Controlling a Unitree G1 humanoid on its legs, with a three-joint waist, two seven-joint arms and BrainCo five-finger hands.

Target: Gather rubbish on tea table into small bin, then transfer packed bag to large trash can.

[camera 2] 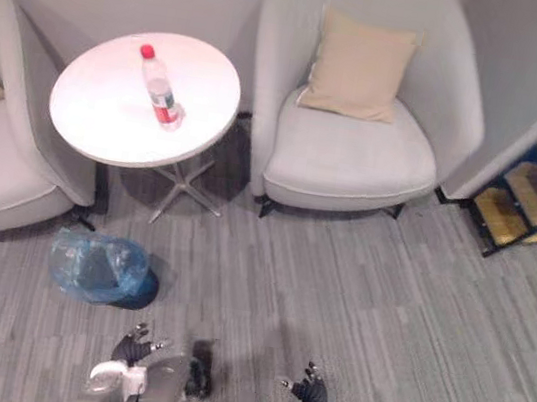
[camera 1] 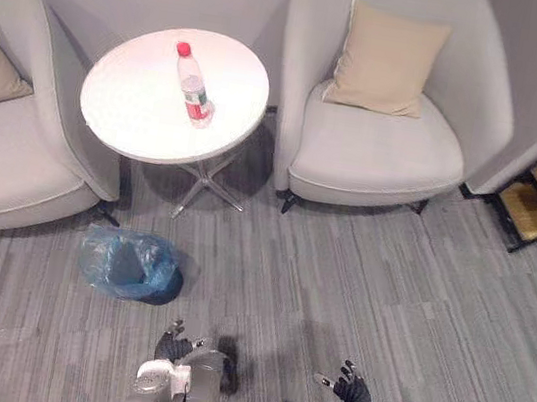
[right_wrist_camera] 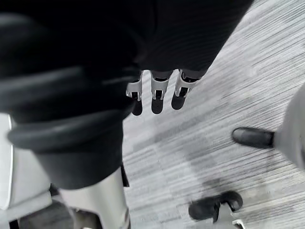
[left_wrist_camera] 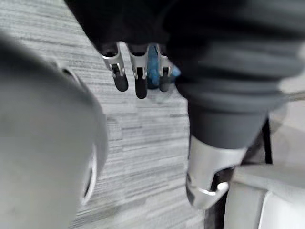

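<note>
Head view: the bottle (camera 1: 194, 86) is on the round table (camera 1: 125, 114), upper left, away from its edge. The blue-bagged bin (camera 1: 128, 263) sits on open floor (camera 1: 339, 272), lower left. Left wrist: my left hand (left_wrist_camera: 138, 76) hangs loose and empty, with maybe the bin beyond. Right wrist: my right hand (right_wrist_camera: 155, 95) is loose and empty too.

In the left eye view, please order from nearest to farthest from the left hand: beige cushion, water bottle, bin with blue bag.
From the left hand:
1. The bin with blue bag, on the floor just ahead, slightly left.
2. The water bottle, on the round table beyond the bin.
3. The beige cushion, on the far right armchair.
</note>
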